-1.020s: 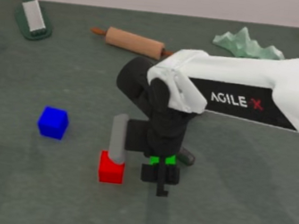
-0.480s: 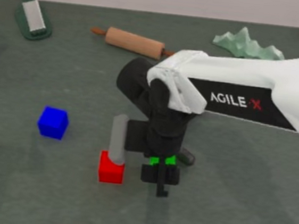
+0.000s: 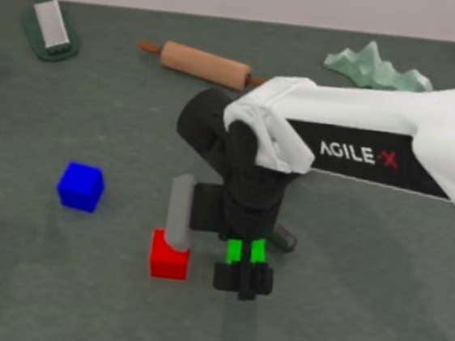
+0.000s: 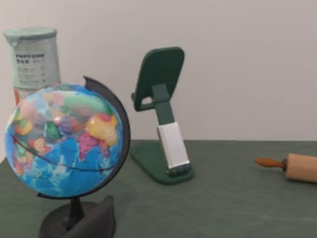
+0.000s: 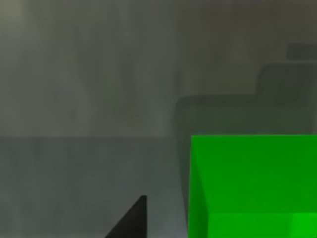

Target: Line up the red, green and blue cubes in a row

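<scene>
Green cube [image 3: 245, 250] sits on the counter [image 3: 359, 315] just right of the red cube [image 3: 169, 256], so I judge it placed. My right claw [image 3: 242, 276] hovers over it; I cannot tell its spread. Blue cube [image 3: 80, 186] waits well left.

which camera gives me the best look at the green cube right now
The right wrist view: the green cube fills much of the picture, its faces plain against the table. The top view shows only green slivers under the right pincer, beside the red cube. The left wrist view shows none of it.
</scene>
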{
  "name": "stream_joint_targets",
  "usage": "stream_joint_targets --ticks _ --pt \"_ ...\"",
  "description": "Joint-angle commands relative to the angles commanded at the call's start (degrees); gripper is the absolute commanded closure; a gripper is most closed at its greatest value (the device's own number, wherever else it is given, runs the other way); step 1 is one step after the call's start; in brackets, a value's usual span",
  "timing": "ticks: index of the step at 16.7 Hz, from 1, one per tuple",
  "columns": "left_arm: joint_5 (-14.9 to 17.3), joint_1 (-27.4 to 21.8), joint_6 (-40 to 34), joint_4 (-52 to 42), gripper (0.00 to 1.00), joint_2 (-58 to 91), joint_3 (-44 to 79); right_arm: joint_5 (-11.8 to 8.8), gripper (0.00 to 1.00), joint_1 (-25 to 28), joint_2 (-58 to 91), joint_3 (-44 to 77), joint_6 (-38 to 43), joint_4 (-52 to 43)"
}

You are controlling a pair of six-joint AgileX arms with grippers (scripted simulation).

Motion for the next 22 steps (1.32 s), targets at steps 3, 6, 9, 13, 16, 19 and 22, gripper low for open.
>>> stream_joint_targets --ticks 3,6,9,13,16,19,22 --pt "0.0 0.0 0.0 0.0 0.0 0.0 0.0 0.0 0.0 0.0 0.0 0.0 0.0 0.0" --pt "0.0 0.0 0.0 0.0 0.0 0.0 0.0 0.0 0.0 0.0 0.0 0.0 0.0 0.0" --pt "0.0 0.0 0.0 0.0 0.0 0.0 0.0 0.0 0.0 0.0 -0.1 0.2 0.0 -0.2" --pt "0.0 0.0 0.0 0.0 0.0 0.0 0.0 -0.1 0.0 0.3 -1.9 4.1 -0.3 -6.2" --pt "0.0 0.0 0.0 0.0 0.0 0.0 0.0 0.0 0.0 0.3 -4.0 7.8 -0.1 -12.0" --pt "0.0 0.0 0.0 0.0 0.0 0.0 0.0 0.0 0.0 0.3 -4.7 8.7 -0.2 -13.4" --pt "0.0 0.0 0.0 0.0 0.0 0.0 0.0 0.0 0.0 0.2 -4.5 8.6 -0.2 -13.3"
